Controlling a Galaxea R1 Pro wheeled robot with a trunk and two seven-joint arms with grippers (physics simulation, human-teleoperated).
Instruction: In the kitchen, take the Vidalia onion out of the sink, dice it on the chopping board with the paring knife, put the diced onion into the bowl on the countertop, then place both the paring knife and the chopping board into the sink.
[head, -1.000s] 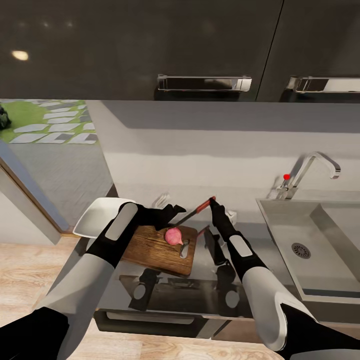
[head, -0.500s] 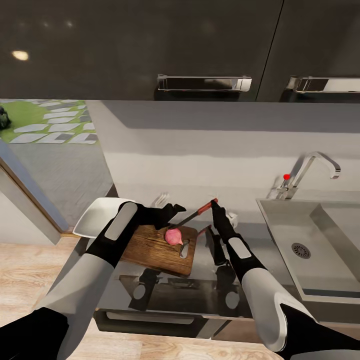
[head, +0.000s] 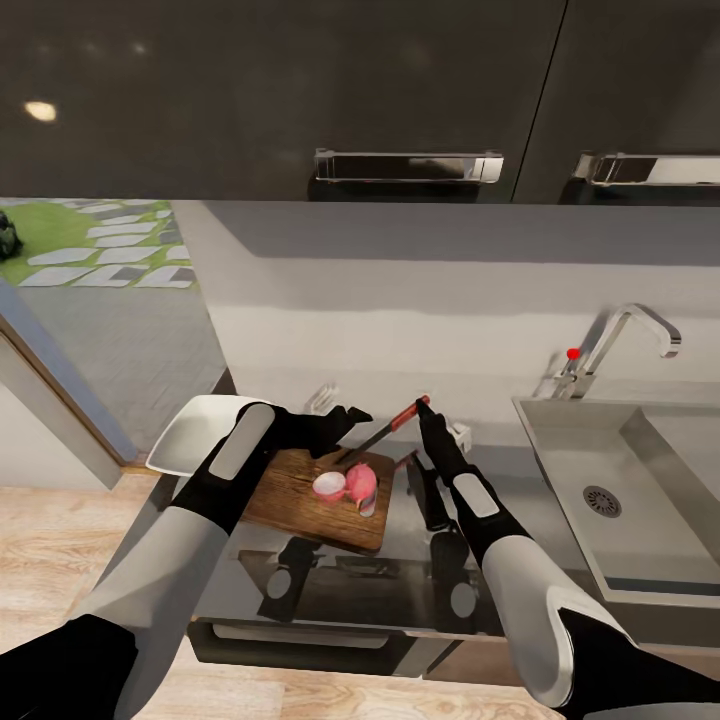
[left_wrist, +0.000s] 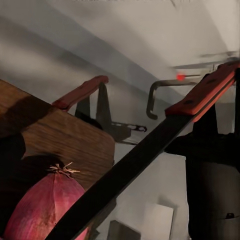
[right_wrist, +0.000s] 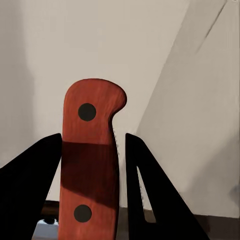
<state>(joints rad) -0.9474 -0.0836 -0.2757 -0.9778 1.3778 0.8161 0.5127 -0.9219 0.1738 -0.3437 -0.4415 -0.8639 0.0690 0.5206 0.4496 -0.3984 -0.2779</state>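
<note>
Dark glossy upper cabinets (head: 280, 90) with chrome bar handles (head: 408, 165) hang above a pale grey wall (head: 400, 300). A light wooden floor (head: 60, 540) lies left of the worktop.

We note the chopping board (head: 300, 495) as dark grained wood, matt. Countertop (head: 400, 570) glossy, mirror-like metal. Paring knife (head: 385, 427) handle smooth red; sink (head: 640, 500) brushed steel.

Paring knife (left_wrist: 150, 150) slants across frame, red handle up, dark blade down over Vidalia onion (left_wrist: 47, 207) (dry root tuft on top) resting on chopping board (left_wrist: 55, 142).
</note>
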